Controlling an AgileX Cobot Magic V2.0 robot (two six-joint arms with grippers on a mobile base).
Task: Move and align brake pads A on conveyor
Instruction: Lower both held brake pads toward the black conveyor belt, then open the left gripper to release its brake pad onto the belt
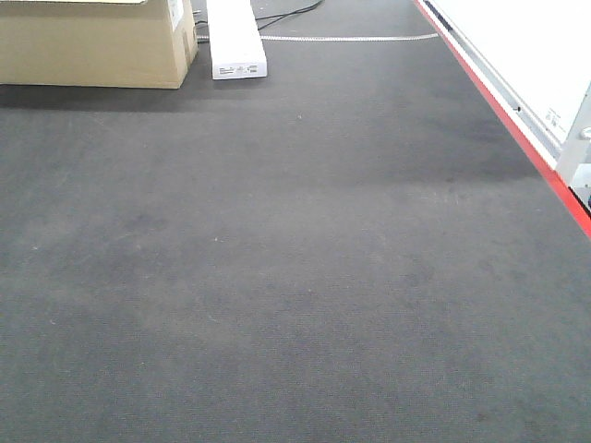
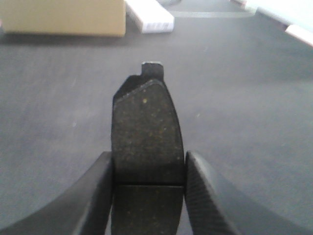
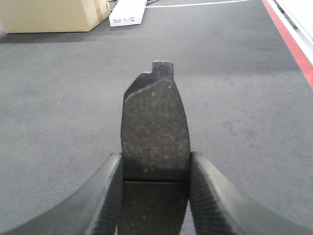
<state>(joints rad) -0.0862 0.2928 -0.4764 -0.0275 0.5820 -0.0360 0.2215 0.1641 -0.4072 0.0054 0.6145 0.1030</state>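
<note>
In the left wrist view a dark brake pad (image 2: 146, 127) with a speckled friction face and a cross groove points away from me, and my left gripper (image 2: 148, 171) is shut on its two long edges. The right wrist view shows the same: another brake pad (image 3: 155, 127) held lengthwise, my right gripper (image 3: 155, 171) shut on it. Both pads hang above the dark charcoal conveyor (image 1: 277, 277), whose red stripe (image 1: 517, 129) runs along the right edge. Neither gripper nor any pad appears in the front view.
A cardboard box (image 1: 92, 41) stands at the belt's far left, with a long white box (image 1: 235, 41) beside it. A white panel and metal frame (image 1: 545, 65) border the right side beyond the red stripe.
</note>
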